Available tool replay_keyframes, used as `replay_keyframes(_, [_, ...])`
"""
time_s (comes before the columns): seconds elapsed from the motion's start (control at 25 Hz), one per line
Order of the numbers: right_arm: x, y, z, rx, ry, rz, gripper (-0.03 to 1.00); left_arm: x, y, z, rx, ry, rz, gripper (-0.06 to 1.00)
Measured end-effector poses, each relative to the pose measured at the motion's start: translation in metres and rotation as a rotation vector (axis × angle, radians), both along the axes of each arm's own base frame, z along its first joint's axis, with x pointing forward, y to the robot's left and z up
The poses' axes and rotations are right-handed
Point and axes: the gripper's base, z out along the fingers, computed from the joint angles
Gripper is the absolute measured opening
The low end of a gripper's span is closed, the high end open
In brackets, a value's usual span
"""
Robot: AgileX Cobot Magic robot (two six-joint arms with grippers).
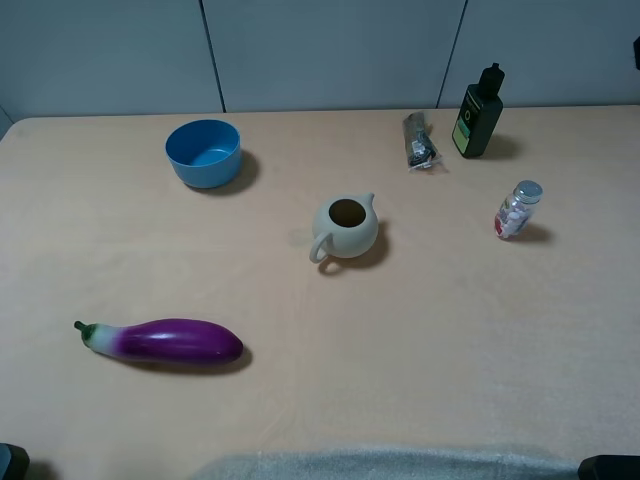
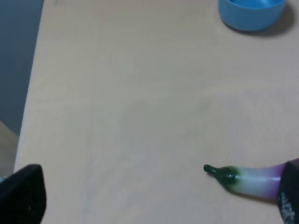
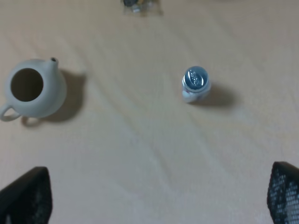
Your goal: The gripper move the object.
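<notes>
Bottle (image 1: 478, 121) is your target, upright at the table's (image 1: 450, 350) far right edge, untouched. Nearest you: both grippers hang well above the table, fingers spread wide, holding nothing — right gripper (image 3: 159, 198), left gripper (image 2: 154, 196). Eggplant (image 1: 165, 341) lies front left. Teapot (image 1: 345, 227) stands mid-table, jar (image 1: 517, 209) to its right. Bowl (image 1: 204, 152) and packet (image 1: 420, 141) sit far back; the packet lies just beside the bottle.

Packet (image 1: 420, 141) just beside bottle (image 1: 478, 113).

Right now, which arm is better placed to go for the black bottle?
Right, probably. The black bottle stands at the table's far right, and the right wrist view already faces the nearby jar; the left faces only the eggplant and blue bowl.
</notes>
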Motion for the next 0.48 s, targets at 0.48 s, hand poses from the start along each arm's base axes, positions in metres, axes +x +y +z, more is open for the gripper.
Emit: replay_keyframes(0.48, [-0.107,-0.012,-0.033,0.017,-0.15,0.0,0.69,0.0,0.0,0.0,0.0,0.0,0.0,0.99])
